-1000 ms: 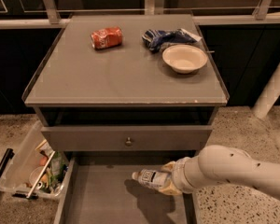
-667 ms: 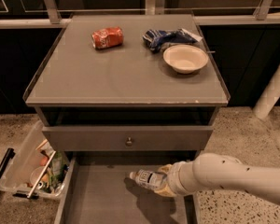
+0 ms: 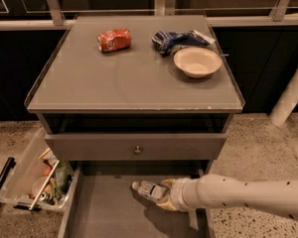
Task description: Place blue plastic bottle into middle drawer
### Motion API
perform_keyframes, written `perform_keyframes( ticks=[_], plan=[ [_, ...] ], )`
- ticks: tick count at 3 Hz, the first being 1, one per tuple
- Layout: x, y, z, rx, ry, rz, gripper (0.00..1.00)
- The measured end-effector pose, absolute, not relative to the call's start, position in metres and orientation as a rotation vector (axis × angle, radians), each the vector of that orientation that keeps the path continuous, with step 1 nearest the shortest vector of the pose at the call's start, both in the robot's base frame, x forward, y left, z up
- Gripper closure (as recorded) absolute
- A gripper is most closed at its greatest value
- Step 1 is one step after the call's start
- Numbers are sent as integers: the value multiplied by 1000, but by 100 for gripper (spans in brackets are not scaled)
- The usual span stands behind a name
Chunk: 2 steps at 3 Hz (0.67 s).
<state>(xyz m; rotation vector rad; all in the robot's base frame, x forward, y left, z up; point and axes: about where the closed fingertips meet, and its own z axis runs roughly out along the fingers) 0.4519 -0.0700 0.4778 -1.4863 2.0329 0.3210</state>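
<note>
the gripper [image 3: 162, 195] is low in the frame, inside the open middle drawer [image 3: 103, 213], at the end of a white arm [image 3: 248, 197] that reaches in from the right. its pale yellowish fingers [image 3: 168, 200] are closed around the blue plastic bottle [image 3: 147, 189], pinching it at the base end. the bottle lies nearly level, with its white cap pointing left and slightly toward the back of the drawer. a dark shadow falls on the grey floor of the drawer below the bottle and gripper; whether the bottle touches that floor cannot be told. the bottle is over the rear part of the drawer, a little right of centre, just in front of the closed drawer front [image 3: 89, 147] above it, which carries a small round knob [image 3: 137, 149].

the drawers belong to a grey cabinet whose flat top [image 3: 129, 83] holds three things along its far side: a red soda can [image 3: 114, 39] lying on its side at the left, a dark blue and white snack bag [image 3: 178, 38] to the right of it, and a cream bowl [image 3: 197, 62] standing upright just in front of the bag. the can is well apart from the other two.

on the speckled floor [image 3: 258, 148] to the left of the open drawer is a clear plastic bin [image 3: 15, 180] with mixed items in it. a white post [image 3: 291, 93] leans at the right edge.
</note>
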Motion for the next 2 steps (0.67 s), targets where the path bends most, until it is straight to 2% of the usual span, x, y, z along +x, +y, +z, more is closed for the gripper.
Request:
perform_keyframes(
  ticks=[2],
  plan=[
    [458,-63,420,-1494,2051,453,100]
  ],
)
